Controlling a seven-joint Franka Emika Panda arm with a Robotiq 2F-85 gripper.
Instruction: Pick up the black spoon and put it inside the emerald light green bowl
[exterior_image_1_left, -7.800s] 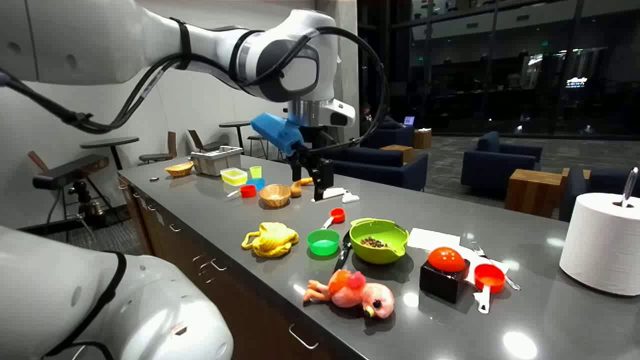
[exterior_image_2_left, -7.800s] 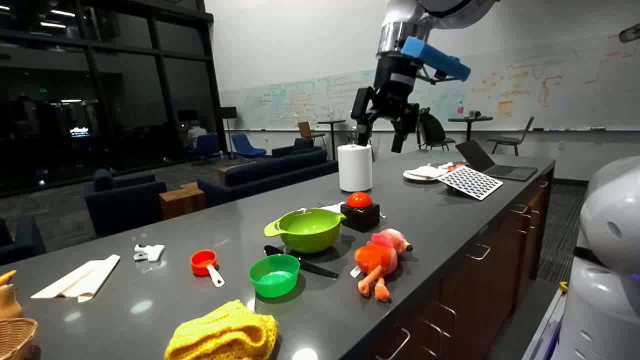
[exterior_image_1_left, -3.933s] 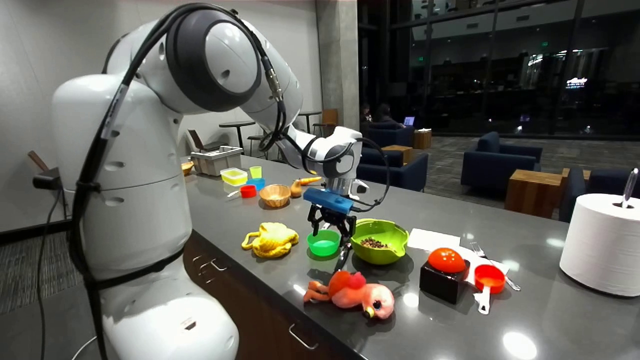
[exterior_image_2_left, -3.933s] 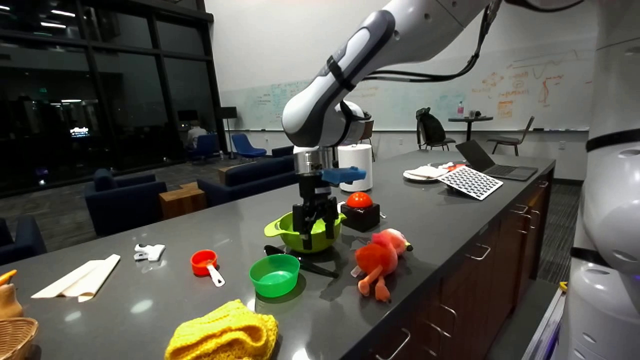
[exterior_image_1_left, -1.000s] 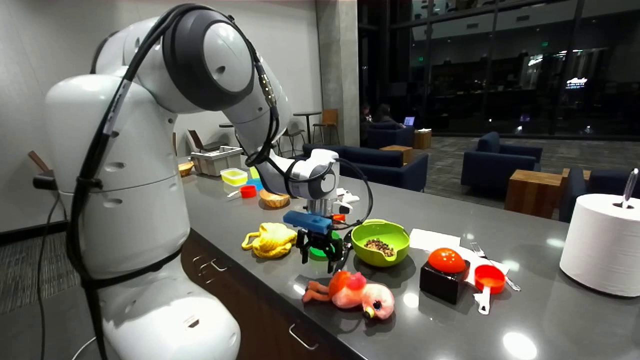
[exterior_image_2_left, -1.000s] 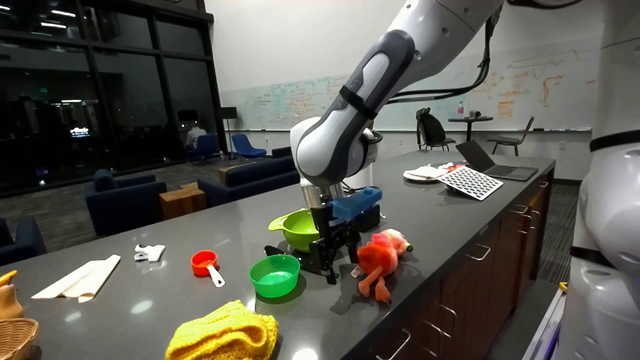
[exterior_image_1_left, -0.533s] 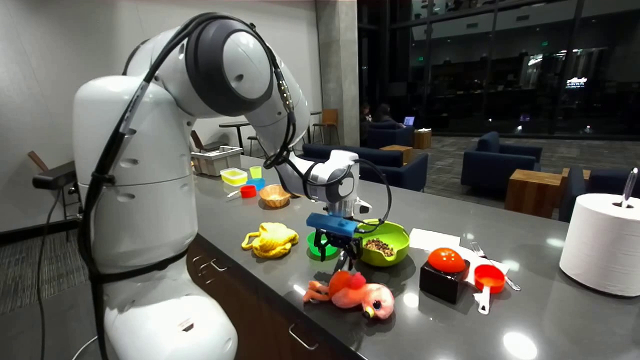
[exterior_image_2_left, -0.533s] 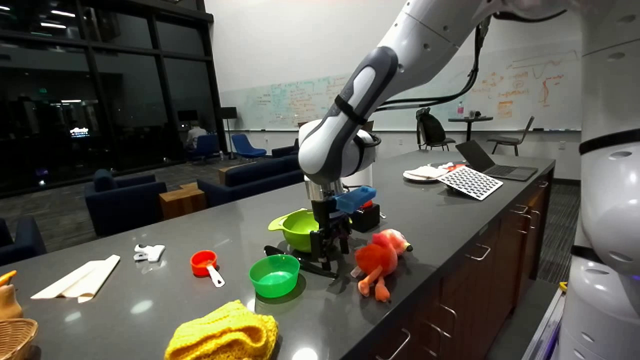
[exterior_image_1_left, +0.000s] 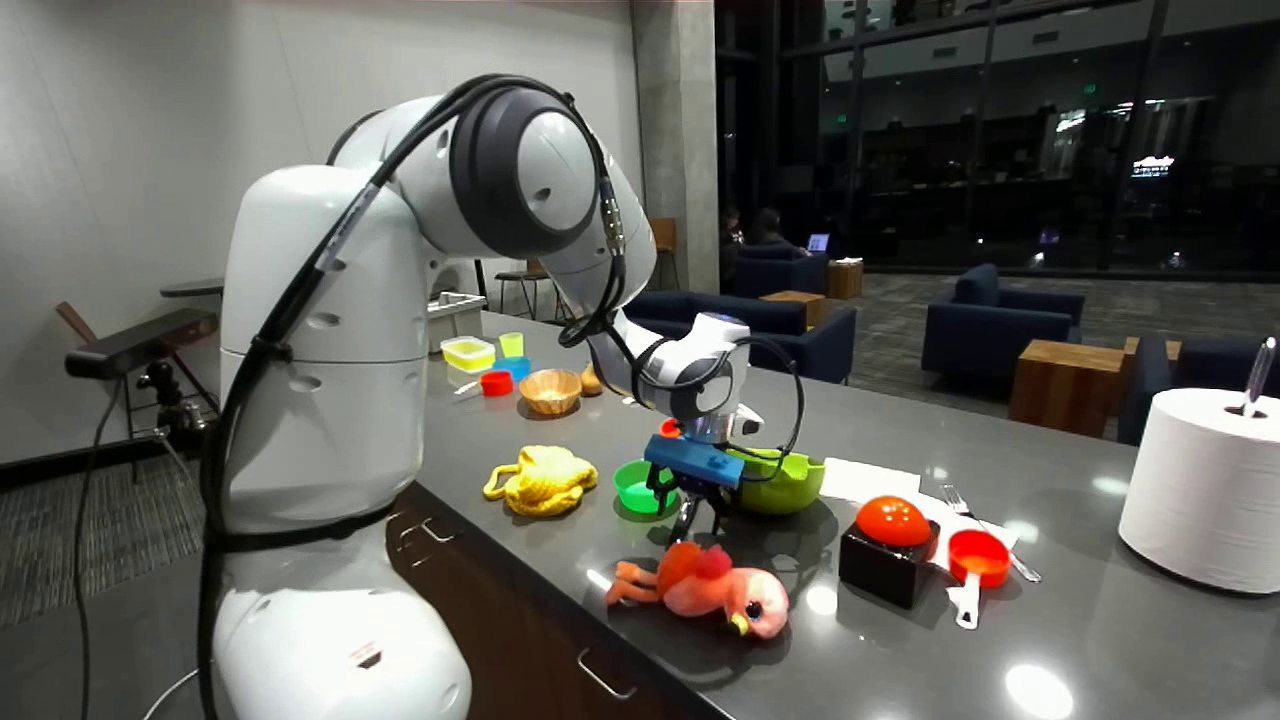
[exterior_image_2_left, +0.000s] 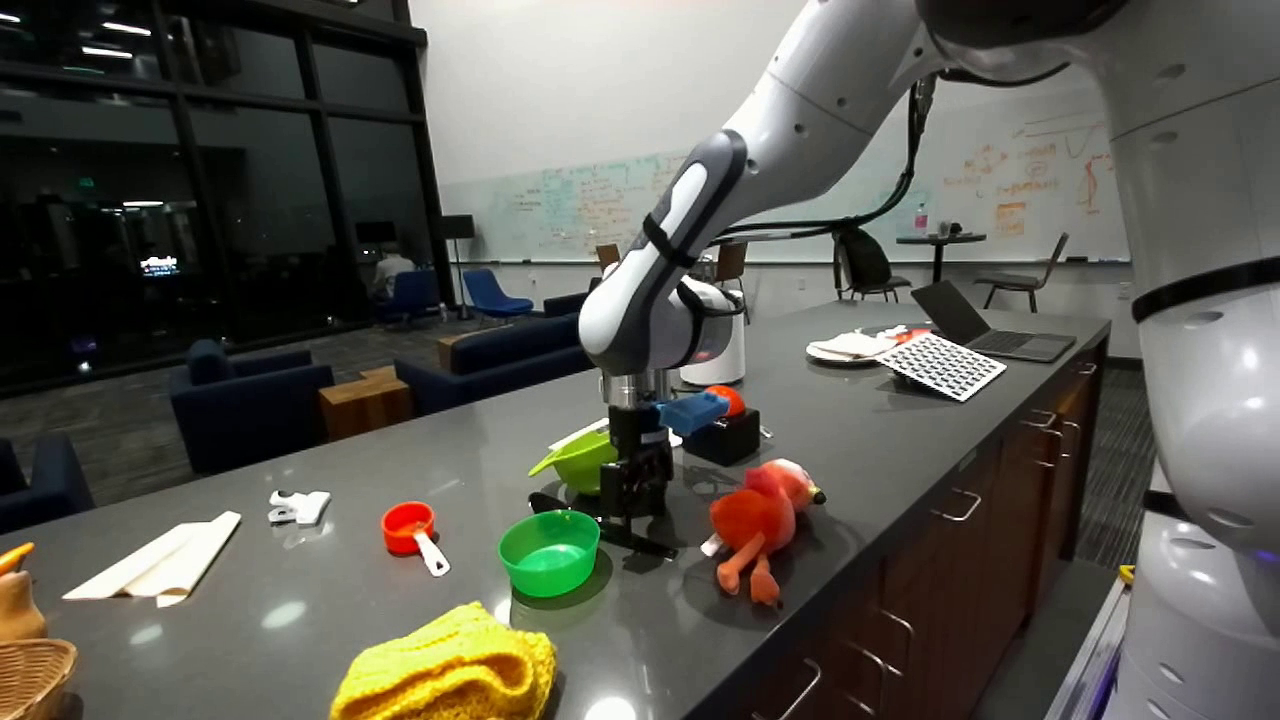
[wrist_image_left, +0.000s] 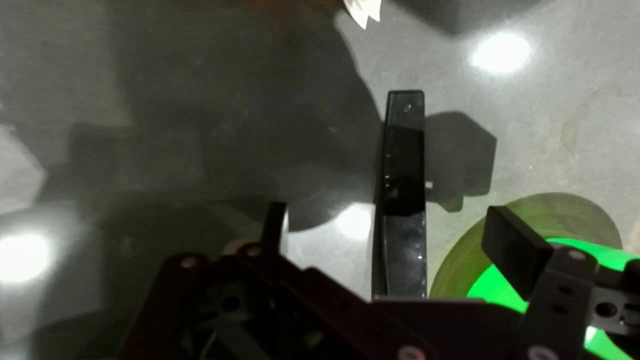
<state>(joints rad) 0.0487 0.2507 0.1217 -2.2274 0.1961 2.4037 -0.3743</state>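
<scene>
The black spoon (exterior_image_2_left: 640, 543) lies on the counter between the light green bowl (exterior_image_1_left: 795, 488) and the small vivid-green cup (exterior_image_2_left: 549, 555). Its handle (wrist_image_left: 406, 150) runs up the middle of the wrist view. My gripper (wrist_image_left: 392, 227) is open, with one finger on each side of the handle and gaps on both sides. In both exterior views the gripper (exterior_image_1_left: 690, 515) is low over the spoon, close against the bowl. The bowl (exterior_image_2_left: 580, 466) looks tilted, is partly hidden by the gripper, and its contents do not show.
The vivid-green cup (wrist_image_left: 495, 287) sits under my right-hand finger in the wrist view. A pink flamingo plush (exterior_image_1_left: 725, 592) lies near the spoon's handle end. A black box with a red dome (exterior_image_1_left: 885, 565), a yellow knitted thing (exterior_image_1_left: 542, 482) and a red measuring cup (exterior_image_2_left: 407, 528) are around.
My gripper has come from above the counter down to the spoon, and in the last second shifted toward the bowl, staying open. The bowl has gone from upright to tilted. The spoon looks unmoved.
</scene>
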